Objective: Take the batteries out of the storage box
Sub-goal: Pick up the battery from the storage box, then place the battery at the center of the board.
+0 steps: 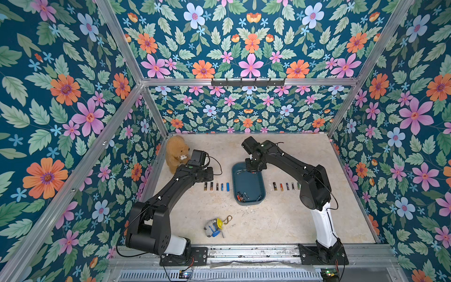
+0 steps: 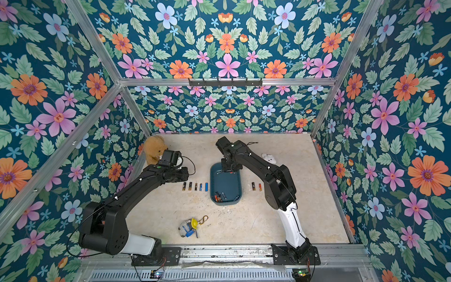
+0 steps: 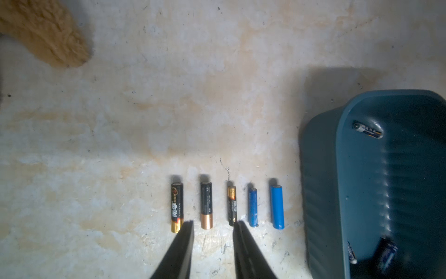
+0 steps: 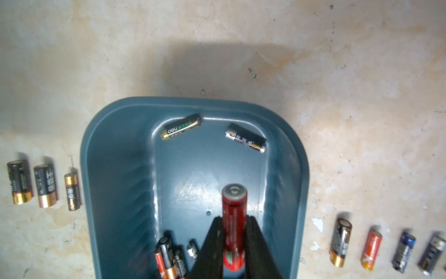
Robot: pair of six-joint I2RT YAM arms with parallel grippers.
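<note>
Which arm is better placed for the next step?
Right: the right gripper is shut on a red battery over the storage box; the left gripper hangs open and empty above the laid-out batteries.
</note>
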